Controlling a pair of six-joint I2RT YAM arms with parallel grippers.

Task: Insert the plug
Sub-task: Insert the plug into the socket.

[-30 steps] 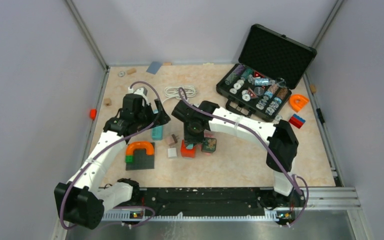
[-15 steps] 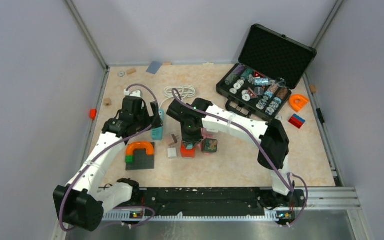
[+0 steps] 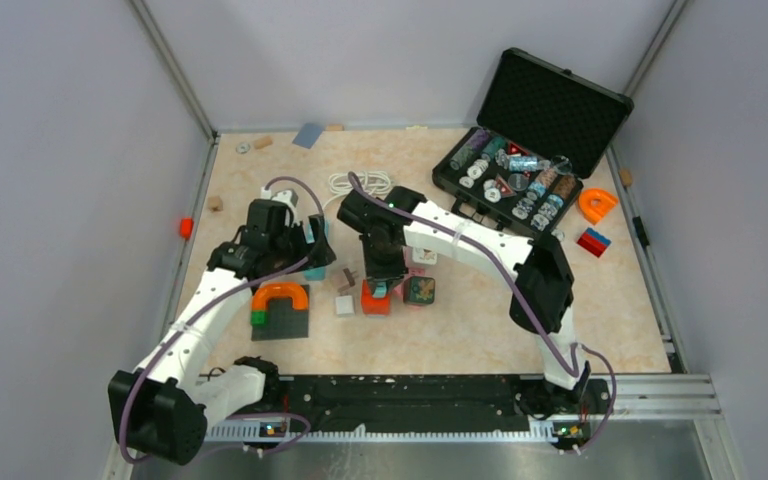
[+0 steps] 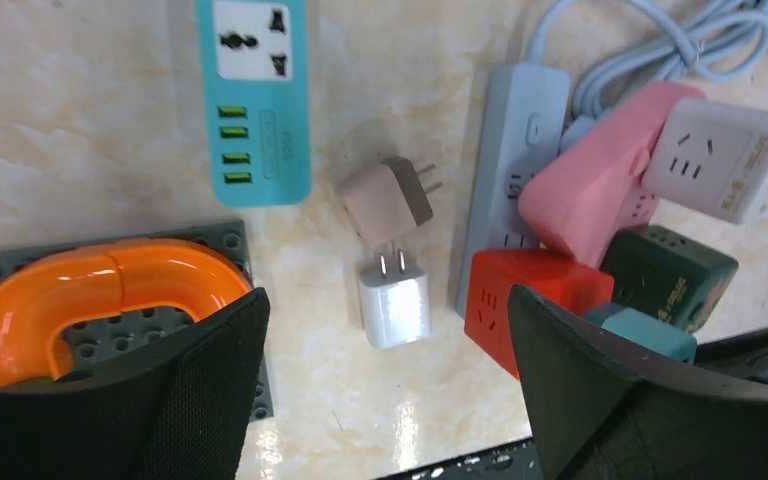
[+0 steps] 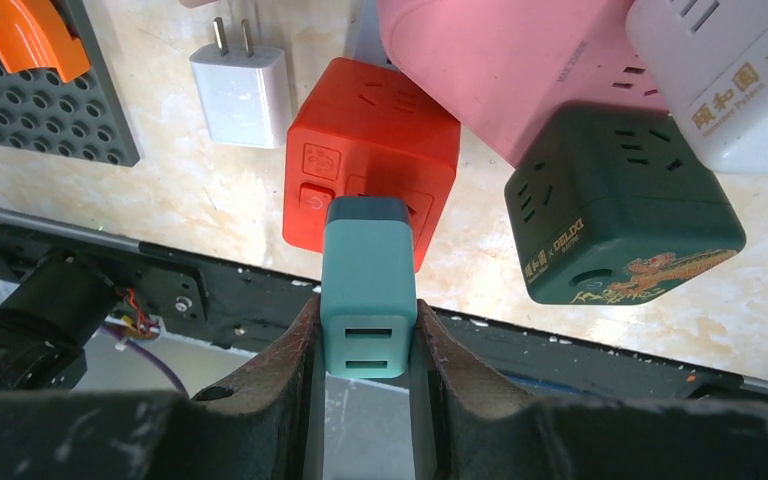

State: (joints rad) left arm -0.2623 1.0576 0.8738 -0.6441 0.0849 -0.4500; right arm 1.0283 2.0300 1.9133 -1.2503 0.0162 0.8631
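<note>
**Q:** Which stage is shown?
**A:** Insertion. The right gripper [image 5: 365, 335] is clenched on the teal plug [image 5: 366, 262]. The plug's far end meets the face of the red socket cube [image 5: 380, 140] directly ahead of the claw (prongs hidden, so seating depth cannot be judged).
**Q:** And the left gripper [image 4: 385, 305]?
**A:** Spread wide, grasping nothing; a white charger [image 4: 396, 312] lies beneath its gap.
**Q:** Next move?
**A:** Probably a straight push forward, keeping the plug square to the cube.

The teal plug [image 5: 365, 290], two USB ports showing, stands end-on against a face of the red socket cube [image 5: 380, 140]; prongs hidden.
</note>
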